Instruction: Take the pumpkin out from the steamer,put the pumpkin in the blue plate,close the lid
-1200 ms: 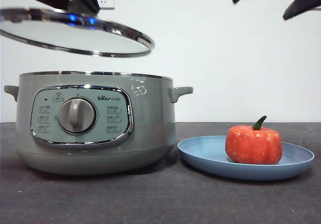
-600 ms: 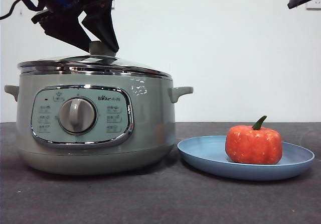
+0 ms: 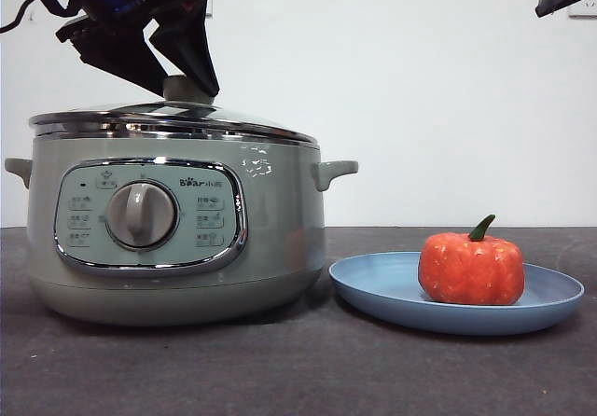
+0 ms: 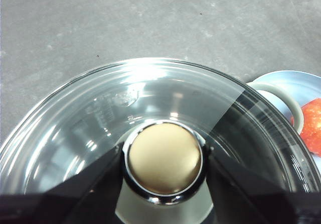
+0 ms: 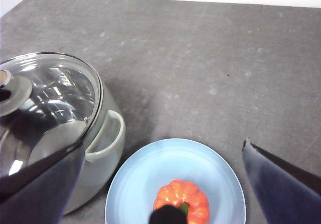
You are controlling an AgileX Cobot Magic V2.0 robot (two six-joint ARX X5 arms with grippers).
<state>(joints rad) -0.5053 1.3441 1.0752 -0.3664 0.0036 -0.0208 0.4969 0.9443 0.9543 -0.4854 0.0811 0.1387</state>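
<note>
**Lid seated on the steamer, pumpkin on the plate**

While the left gripper (image 3: 182, 85) pinches the knob from both sides at the upper left of the front frame, one lid (image 3: 173, 119) sits flat on the chrome rim of one steamer (image 3: 280, 220). One pumpkin (image 3: 471, 269) stands upright in one blue plate (image 3: 373, 290) at the lower right of that frame, stem up, just beside the steamer and apart from it. Two grippers show in all.

In the left wrist view the two black jaws close against opposite sides of the round knob (image 4: 164, 157), low in the centre of the frame, with the glass of the lid (image 4: 90, 123) spreading around it. At the right edge of that frame only a slice of the plate (image 4: 293, 81) and a sliver of the pumpkin (image 4: 312, 126) show, both cut off. The steamer's inside is hard to make out through the reflections on the glass.

The right gripper (image 5: 160, 179) hangs spread wide and empty above the plate (image 5: 145, 179); its jaws frame the lower corners of the right wrist view, and a dark blob hides part of the pumpkin (image 5: 183, 196) at the bottom edge. In the front view it shows only as black tips at the top right corner.

Compared with half a second ago, the steamer with its lid has shifted very slightly toward the left of the front frame; pumpkin and plate lie as before.
</note>
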